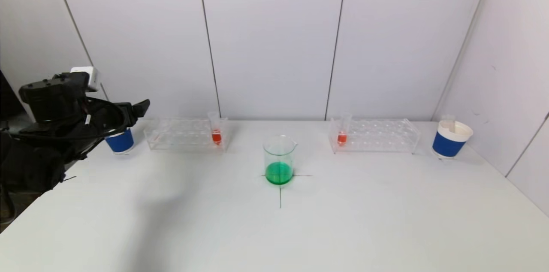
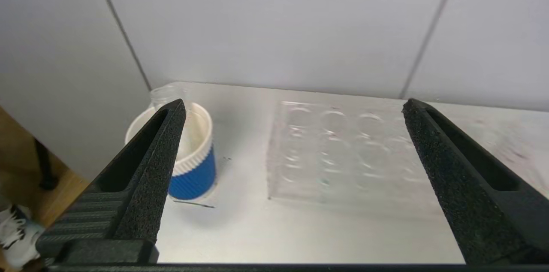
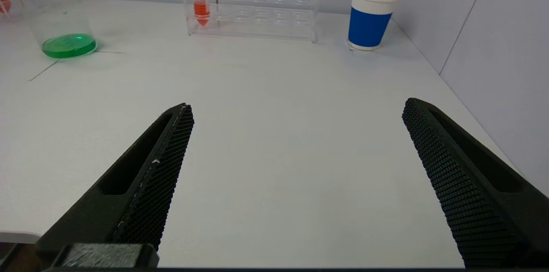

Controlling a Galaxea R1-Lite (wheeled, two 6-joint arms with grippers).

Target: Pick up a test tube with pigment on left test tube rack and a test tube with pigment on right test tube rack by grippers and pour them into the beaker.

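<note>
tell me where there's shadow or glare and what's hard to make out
Head view: a soft shadow lies on the table below the left gripper. Left wrist view: the table shines with glare, and the clear rack nearly washes out. Right wrist view: evenly lit, the beaker and cup show clearly.

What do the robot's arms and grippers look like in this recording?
The left arm is black and blocky, with loose black cables looping along it and a small white box on top. The left gripper has two long tapered black fingers with grainy foam-like pads. The right gripper matches in shape, but its pads carry a fine honeycomb mesh texture.
</note>
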